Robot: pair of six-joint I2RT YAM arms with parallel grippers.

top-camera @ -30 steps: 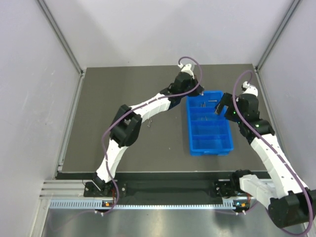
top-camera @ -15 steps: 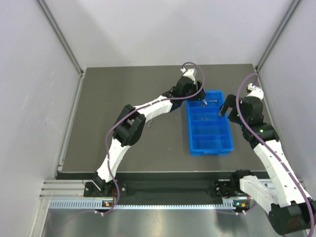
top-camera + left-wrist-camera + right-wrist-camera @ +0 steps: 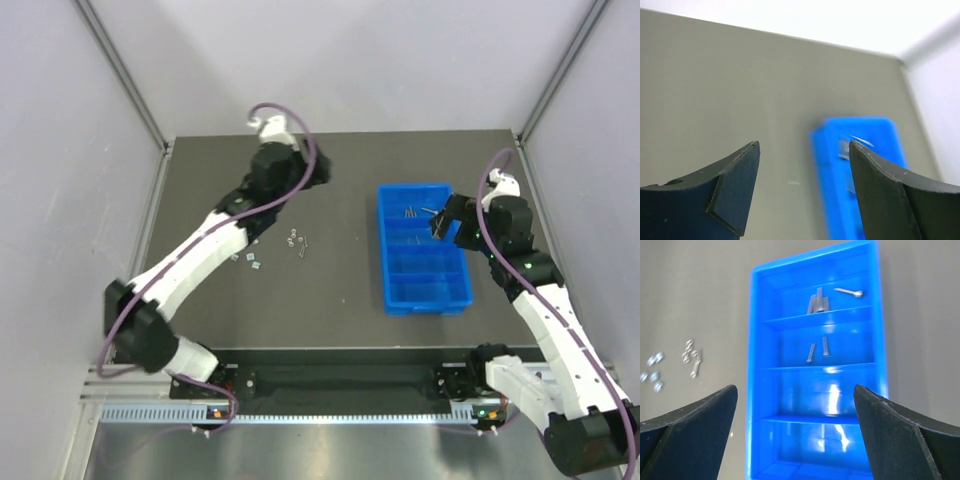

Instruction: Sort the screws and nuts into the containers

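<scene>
With the left gripper (image 3: 805, 145) and right gripper (image 3: 795, 387) both spread and empty, screws (image 3: 817, 302) lie in the two far compartments of the blue tray (image 3: 428, 290) while loose nuts (image 3: 688, 347) sit on the mat (image 3: 340, 290) left of it, best approached straight down, one piece at a time.

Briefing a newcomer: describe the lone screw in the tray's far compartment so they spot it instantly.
Find the blue tray on the right half of the dark table. In its farthest compartment, a bunch of screws lies near the middle, pointing lengthwise. The lone screw lies apart to their right, nearly crosswise.
</scene>
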